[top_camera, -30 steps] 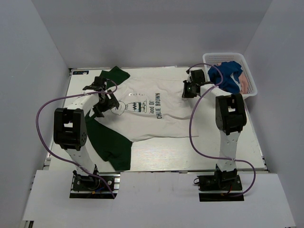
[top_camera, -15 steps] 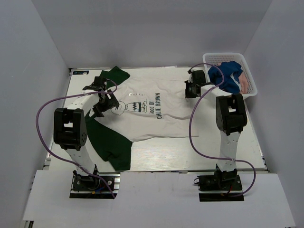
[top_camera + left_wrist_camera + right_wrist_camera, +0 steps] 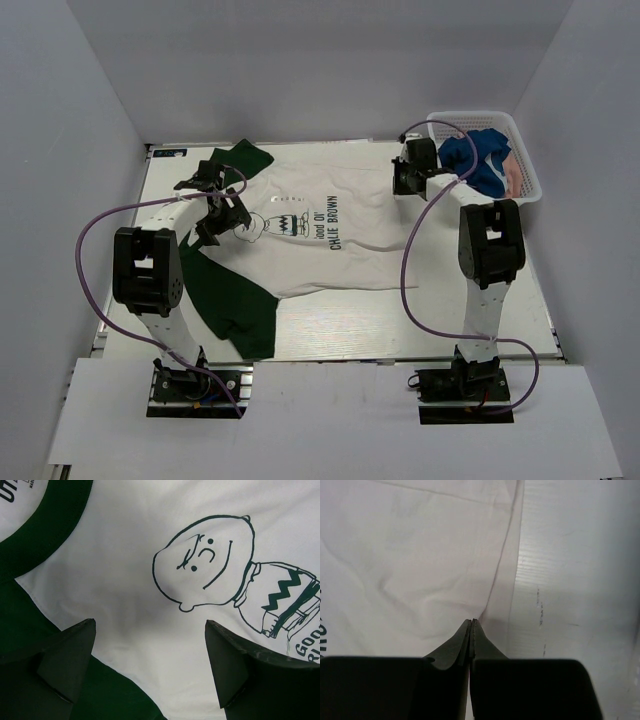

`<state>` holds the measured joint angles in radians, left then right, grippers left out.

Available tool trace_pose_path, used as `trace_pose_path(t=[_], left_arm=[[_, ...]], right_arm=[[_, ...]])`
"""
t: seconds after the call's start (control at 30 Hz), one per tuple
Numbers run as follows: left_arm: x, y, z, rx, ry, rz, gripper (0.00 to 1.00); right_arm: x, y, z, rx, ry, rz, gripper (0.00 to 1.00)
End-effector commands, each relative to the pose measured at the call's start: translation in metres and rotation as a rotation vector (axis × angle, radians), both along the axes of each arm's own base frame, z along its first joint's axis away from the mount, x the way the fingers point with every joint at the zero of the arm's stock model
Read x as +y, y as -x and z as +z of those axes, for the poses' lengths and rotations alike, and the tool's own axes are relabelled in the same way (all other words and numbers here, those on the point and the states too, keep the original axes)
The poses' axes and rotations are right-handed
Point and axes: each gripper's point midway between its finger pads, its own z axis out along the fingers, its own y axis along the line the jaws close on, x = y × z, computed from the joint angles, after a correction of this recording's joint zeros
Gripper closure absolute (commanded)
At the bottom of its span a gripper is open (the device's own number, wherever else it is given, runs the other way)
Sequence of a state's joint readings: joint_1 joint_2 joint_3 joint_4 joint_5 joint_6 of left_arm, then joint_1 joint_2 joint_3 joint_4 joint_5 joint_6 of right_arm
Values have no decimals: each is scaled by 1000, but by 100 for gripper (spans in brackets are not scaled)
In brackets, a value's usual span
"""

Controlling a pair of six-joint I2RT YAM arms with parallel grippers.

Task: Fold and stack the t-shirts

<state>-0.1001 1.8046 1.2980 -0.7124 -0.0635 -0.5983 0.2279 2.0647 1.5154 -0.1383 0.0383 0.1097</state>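
- A pale table stands inside plain grey-white walls. A cream t-shirt lies spread flat across it, print side up.
- The right gripper is clenched, its fingers pressed flat together. The tips sit right at the cream t-shirt's hem edge, where cloth meets bare table. Whether any cloth is nipped between them cannot be told.
- The left gripper is released, its jaws spread wide over the cream t-shirt's chest, close to the neck.
- Between its fingers shows the cartoon print, a round-headed smiling boy in a zigzag jumper.
- A dark green collar curves just beside that print.
- One dark green sleeve lies spread on the near side of the cream t-shirt, and the other points away on its far side.
- Just past the cream t-shirt's hem, at its far corner, stands a white mesh basket.
- A blue t-shirt is heaped inside the basket, with a pink t-shirt tucked beside it against the basket wall.
- A purple cable loops from each arm.
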Motion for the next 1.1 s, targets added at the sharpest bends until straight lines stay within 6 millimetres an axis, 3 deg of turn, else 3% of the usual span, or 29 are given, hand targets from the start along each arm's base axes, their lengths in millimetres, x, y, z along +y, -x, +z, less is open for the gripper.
trace_pose_path(t=[0.0, 0.07, 0.1, 0.13, 0.17, 0.27, 0.3, 0.43, 0.6, 0.87, 0.97, 1.0, 1.03, 1.07], left_arm=[[0, -4, 12, -43, 8, -10, 0], [0, -4, 12, -43, 8, -10, 0], [0, -4, 12, -43, 8, -10, 0], [0, -4, 12, -43, 8, -10, 0], [0, -4, 12, -43, 8, -10, 0], [2, -4, 8, -34, -1, -7, 0], [2, -4, 8, -34, -1, -7, 0], [2, -4, 5, -25, -2, -7, 0], [2, -3, -2, -7, -4, -7, 0], [2, -3, -2, -7, -4, -7, 0], [2, -3, -2, -7, -4, -7, 0], [2, -3, -2, -7, -4, -7, 0], [2, -3, -2, -7, -4, -7, 0], [2, -3, -2, -7, -4, -7, 0]], right_arm=[[-15, -25, 40, -109, 28, -38, 100], [-17, -22, 29, -61, 39, -34, 100], [-11, -27, 37, -69, 16, -10, 100], [-9, -23, 31, -41, 9, 2, 100], [-8, -19, 27, -32, 10, 14, 90], [-2, -3, 18, -23, -15, 73, 45], [-1, 3, 10, -9, -12, 90, 40], [6, 9, 2, 12, -9, 144, 38], [18, 10, -6, 33, -41, 186, 38], [20, 7, -24, 78, -42, 179, 42], [20, 3, -26, 71, -54, 170, 64], [22, 1, -25, 63, -54, 172, 88], [20, -2, -22, 57, -60, 156, 100], [20, -4, -20, 53, -64, 146, 100]])
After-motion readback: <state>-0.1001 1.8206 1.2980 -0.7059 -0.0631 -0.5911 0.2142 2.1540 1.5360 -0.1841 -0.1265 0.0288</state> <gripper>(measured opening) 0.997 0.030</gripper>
